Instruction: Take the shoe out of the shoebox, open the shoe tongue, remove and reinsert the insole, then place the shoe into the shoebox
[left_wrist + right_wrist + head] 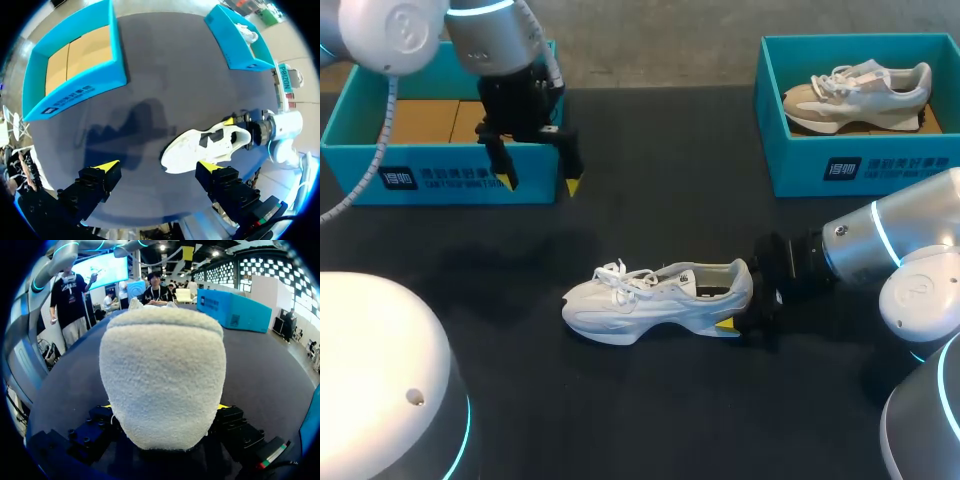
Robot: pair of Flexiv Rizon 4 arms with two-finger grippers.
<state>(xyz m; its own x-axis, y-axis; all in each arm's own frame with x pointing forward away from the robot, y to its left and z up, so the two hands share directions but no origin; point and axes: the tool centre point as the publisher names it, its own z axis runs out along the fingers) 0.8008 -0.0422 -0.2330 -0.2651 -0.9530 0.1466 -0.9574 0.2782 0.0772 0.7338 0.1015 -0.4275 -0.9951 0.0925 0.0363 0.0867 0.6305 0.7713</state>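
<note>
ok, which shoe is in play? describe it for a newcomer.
On the black table, nearer the robot than the left teal box, a white shoe stands in the open. The right claw grips its heel; the other shoe, beige, sits inside the right box.

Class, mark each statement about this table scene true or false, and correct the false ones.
1. The white lace-up sneaker lies on the black table, outside both boxes. True.
2. The left teal cardboard shoebox holds a shoe. False: only its brown cardboard floor shows inside.
3. The right tool grips the white sneaker at its heel. True.
4. The left tool is shut on the sneaker's laces. False: it is open, above the left shoebox's front wall, well apart from the sneaker.
5. The right teal shoebox holds a beige-and-white sneaker. True.
</note>
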